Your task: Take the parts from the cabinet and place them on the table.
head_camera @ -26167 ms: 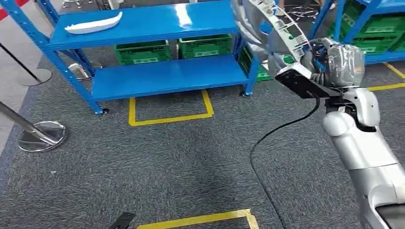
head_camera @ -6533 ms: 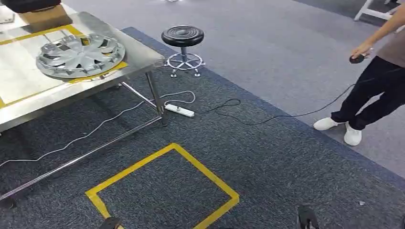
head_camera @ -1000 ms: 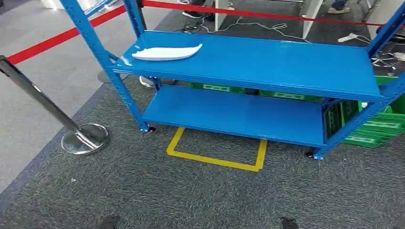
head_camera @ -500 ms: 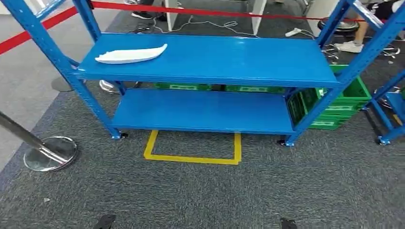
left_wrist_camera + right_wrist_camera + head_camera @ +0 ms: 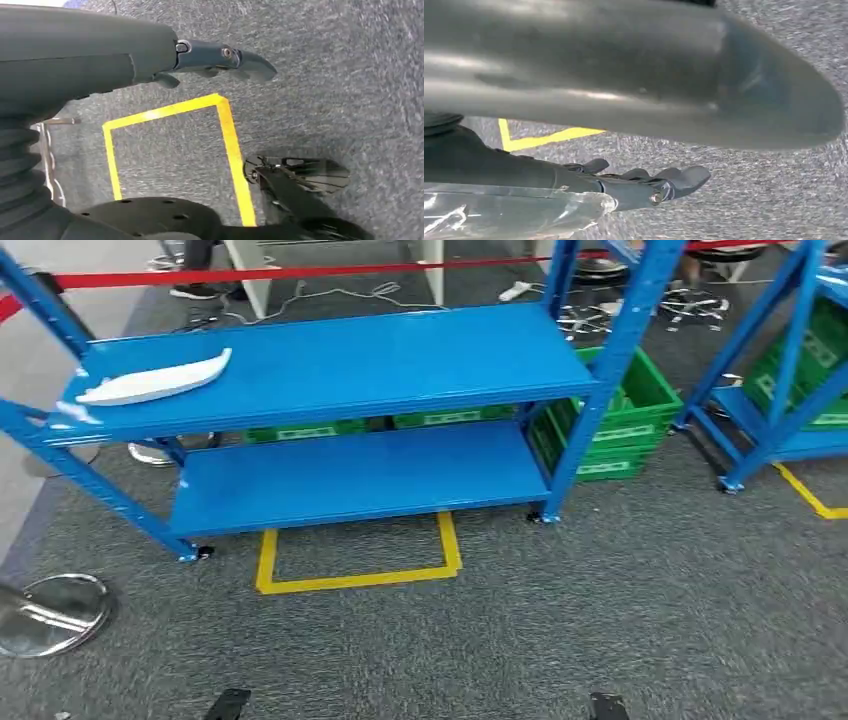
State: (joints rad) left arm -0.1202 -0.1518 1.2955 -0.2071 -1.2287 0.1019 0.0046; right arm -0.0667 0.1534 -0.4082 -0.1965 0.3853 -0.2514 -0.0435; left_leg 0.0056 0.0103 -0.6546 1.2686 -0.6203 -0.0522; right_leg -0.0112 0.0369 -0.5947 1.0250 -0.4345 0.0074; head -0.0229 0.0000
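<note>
Hands, both the left hand (image 5: 220, 57) and right hand (image 5: 649, 182), hang released above the carpet, while one white curved part (image 5: 155, 380) lies on the blue cabinet (image 5: 330, 365) top shelf, out of reach.

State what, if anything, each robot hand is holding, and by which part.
Nothing is held. The left hand and the right hand hang over grey carpet, fingers extended and empty.
</note>
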